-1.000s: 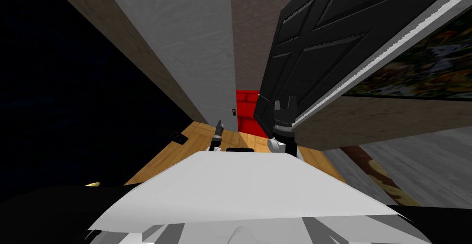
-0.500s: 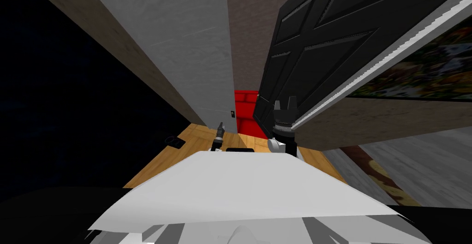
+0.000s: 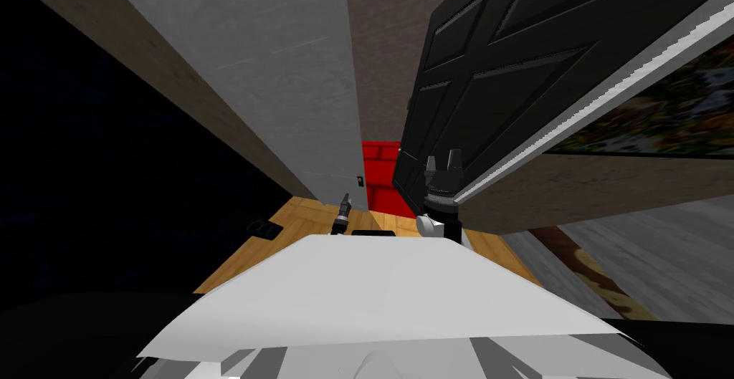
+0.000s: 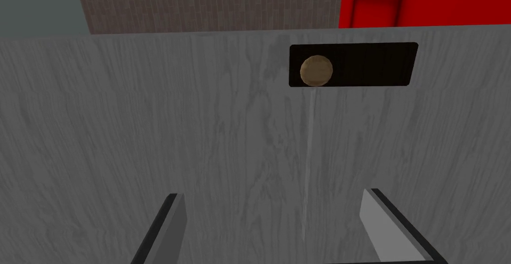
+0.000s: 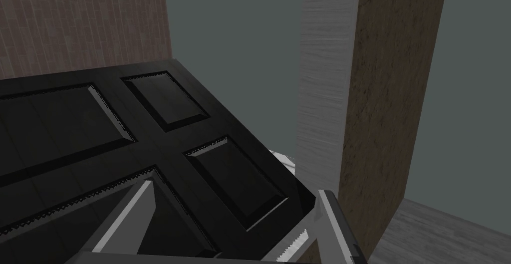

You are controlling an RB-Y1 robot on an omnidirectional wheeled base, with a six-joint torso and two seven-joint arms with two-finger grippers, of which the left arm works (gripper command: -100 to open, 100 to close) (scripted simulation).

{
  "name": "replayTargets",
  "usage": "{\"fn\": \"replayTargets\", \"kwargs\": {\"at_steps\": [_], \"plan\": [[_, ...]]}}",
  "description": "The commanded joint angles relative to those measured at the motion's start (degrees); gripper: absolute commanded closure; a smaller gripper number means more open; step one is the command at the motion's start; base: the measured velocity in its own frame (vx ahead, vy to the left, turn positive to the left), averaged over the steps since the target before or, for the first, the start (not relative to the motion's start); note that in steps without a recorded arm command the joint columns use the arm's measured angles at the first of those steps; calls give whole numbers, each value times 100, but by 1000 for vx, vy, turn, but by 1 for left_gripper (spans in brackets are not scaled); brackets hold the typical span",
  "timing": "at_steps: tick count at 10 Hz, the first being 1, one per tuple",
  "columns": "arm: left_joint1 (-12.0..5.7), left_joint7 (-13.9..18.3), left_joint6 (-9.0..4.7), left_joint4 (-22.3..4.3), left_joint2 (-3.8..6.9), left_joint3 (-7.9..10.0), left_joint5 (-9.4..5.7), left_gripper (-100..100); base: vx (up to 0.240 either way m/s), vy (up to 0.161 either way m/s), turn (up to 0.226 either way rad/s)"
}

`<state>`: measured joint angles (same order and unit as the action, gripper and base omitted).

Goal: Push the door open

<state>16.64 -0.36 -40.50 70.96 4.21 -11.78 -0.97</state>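
Black panelled door (image 3: 502, 74) stands ajar; the right hand (image 3: 443, 161), fingers apart, is held still in front of it. Next, I judge, drive forward. Left hand (image 4: 271, 193) is spread, moving.

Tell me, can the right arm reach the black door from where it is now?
Probably yes. The right pincer is open and looks right up at the door. The wrist view shows the door's dark panels just past the fingers, with nothing in between.
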Motion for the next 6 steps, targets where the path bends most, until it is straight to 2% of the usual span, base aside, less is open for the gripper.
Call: {"fn": "replayTargets", "kwargs": {"at_steps": [1,6], "plan": [[3,-4,-56,-210,-35,-52,21,-100,159,22,-82],[-97,-3,-225,-835,-140,-140,55,-100,131,21,-60]]}}
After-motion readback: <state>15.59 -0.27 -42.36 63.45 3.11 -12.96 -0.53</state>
